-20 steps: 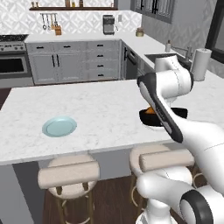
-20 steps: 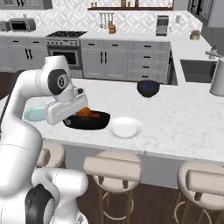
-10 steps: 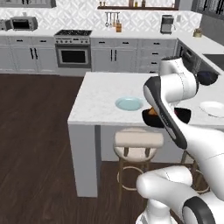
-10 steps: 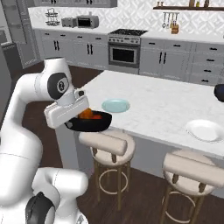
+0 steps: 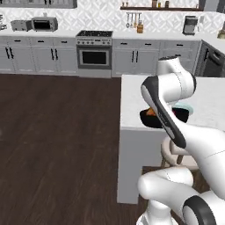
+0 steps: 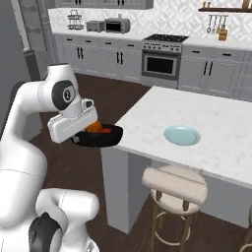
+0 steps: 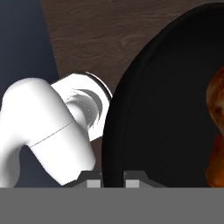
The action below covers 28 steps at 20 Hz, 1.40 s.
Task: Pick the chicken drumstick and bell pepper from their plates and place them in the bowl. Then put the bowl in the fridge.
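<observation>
While the gripper (image 7: pixel 110 180) clamps its two dark fingers on the rim, the bowl (image 6: pixel 100 136) hangs off the counter's (image 6: pixel 147 115) corner above the dark wood floor (image 5: pixel 57 132) — glossy, black, round and shallow. Inside sits the chicken drumstick (image 6: pixel 94 127), orange-brown and rough-skinned, with the bell pepper (image 6: pixel 106 130) beside it. A pale blue plate (image 6: pixel 181 135) lies flat on the marbled counter near its front edge.

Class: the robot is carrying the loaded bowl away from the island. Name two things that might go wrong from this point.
1. The gripper pinches the bowl by one spot on its rim, so the bowl may tilt or slip free over the wooden floor.
2. The chicken drumstick lies loose in the bowl with a red piece beside it; a sharp turn of the base might roll them out.
</observation>
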### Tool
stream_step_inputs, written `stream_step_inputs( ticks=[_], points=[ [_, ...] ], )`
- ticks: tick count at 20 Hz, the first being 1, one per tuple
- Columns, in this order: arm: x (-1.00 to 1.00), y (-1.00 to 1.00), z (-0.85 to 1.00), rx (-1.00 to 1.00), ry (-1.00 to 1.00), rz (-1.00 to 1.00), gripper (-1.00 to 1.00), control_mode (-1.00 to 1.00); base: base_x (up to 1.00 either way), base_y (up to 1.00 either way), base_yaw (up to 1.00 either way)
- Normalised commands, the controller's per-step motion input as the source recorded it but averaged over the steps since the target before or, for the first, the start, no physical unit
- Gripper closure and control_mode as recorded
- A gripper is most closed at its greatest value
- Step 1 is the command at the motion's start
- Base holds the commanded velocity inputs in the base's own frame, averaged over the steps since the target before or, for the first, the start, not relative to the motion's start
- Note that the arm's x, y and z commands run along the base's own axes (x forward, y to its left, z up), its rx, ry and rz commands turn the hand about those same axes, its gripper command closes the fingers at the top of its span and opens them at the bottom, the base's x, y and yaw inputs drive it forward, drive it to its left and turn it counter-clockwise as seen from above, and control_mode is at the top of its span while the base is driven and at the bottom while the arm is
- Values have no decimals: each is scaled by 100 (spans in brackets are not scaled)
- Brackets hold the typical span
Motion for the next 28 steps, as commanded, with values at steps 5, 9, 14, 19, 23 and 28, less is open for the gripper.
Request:
stream_step_inputs(
  ticks=[5, 9, 14, 19, 23, 28],
  points=[
    [0, 0, 0, 0, 0, 0, 100, 100, 86, 100, -4],
    [0, 0, 0, 0, 0, 0, 100, 100, 100, 100, -18],
    [0, 0, 0, 0, 0, 0, 100, 100, 100, 100, -25],
    [0, 0, 0, 0, 0, 0, 100, 100, 100, 100, -25],
    [0, 0, 0, 0, 0, 0, 100, 100, 100, 50, -27],
    [0, 0, 0, 0, 0, 0, 100, 100, 100, 48, -27]
  ],
)
